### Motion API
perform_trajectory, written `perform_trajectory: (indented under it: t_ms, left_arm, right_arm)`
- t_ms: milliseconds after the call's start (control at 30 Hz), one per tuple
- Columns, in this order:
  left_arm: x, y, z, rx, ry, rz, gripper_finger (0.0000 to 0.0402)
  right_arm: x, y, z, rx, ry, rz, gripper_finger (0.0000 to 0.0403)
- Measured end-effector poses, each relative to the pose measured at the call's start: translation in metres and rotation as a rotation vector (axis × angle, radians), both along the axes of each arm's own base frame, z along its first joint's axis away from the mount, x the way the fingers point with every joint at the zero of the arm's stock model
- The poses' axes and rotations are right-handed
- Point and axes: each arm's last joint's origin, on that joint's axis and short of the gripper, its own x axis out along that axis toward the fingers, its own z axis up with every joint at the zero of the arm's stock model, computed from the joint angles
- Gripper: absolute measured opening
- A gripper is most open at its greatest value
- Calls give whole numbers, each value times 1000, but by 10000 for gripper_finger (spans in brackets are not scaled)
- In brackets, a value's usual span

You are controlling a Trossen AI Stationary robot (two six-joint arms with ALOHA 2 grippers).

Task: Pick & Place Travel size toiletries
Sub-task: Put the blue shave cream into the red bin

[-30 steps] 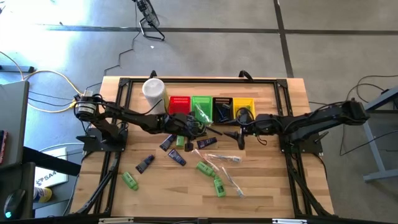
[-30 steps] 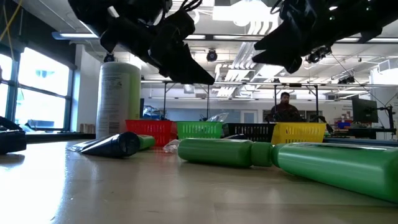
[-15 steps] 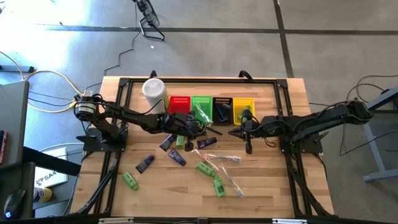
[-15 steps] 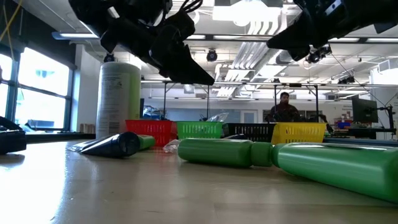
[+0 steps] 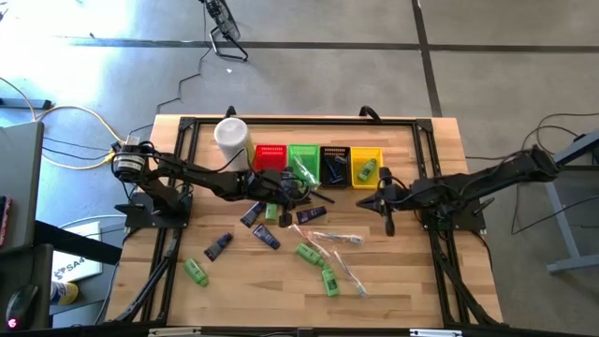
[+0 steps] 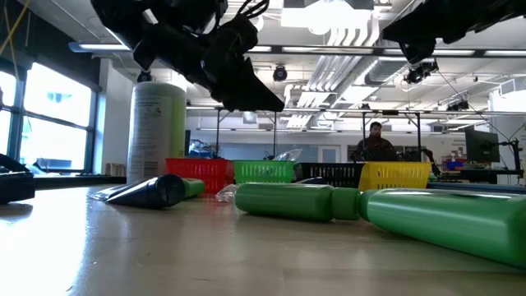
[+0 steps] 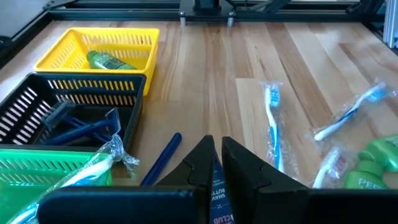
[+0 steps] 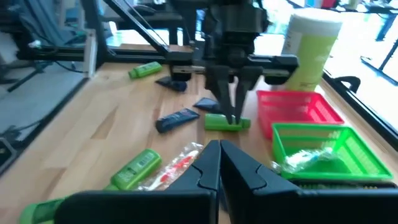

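A row of small baskets is set along the back of the table (image 5: 187,300), apparently so that each kind of toiletry gets its own bin: the red basket (image 5: 270,154), the green basket (image 5: 302,155) with a wrapped toothbrush (image 7: 93,168) laid across its rim, the black basket (image 7: 37,112) with blue razors (image 7: 81,127), and the yellow basket (image 7: 93,46) with one green mini bottle (image 7: 109,60) lying in it. The right gripper (image 5: 387,218) is seen just in front of the yellow basket, its fingers pressed together with nothing between them, which suggests the bottle has been delivered. The left gripper (image 5: 298,200) is held low over the middle of the table, nearly closed; a dark blue tube (image 7: 217,196) is seen past its empty fingertips, lying on the table. Green bottles (image 5: 316,264), dark tubes (image 5: 265,236) and wrapped toothbrushes (image 5: 339,239) are left scattered on the wood, so much remains. A tall white canister (image 5: 231,138) is left standing beside the red basket.
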Motion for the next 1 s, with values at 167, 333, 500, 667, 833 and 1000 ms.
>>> perform_trajectory:
  t_ms: [167,333,500,667,833,1000]
  left_arm:
    - [0,-3,0,-7,0,-2,26]
    - [0,-7,0,-10,-1,16,26]
    - [1,-10,3,-1,-35,30,26]
    - [1,-10,3,-1,-34,30,26]
    - [1,-10,3,-1,-34,31,26]
    - [1,-9,2,-4,-22,33,26]
  right_arm:
    - [-3,4,2,-40,-14,-30,2]
    - [-8,8,2,-46,-13,-18,2]
    - [-14,12,4,-39,-11,16,2]
    - [-22,17,9,-18,-47,63,2]
    - [-23,20,12,59,-70,70,2]
    - [-22,21,11,55,-60,70,2]
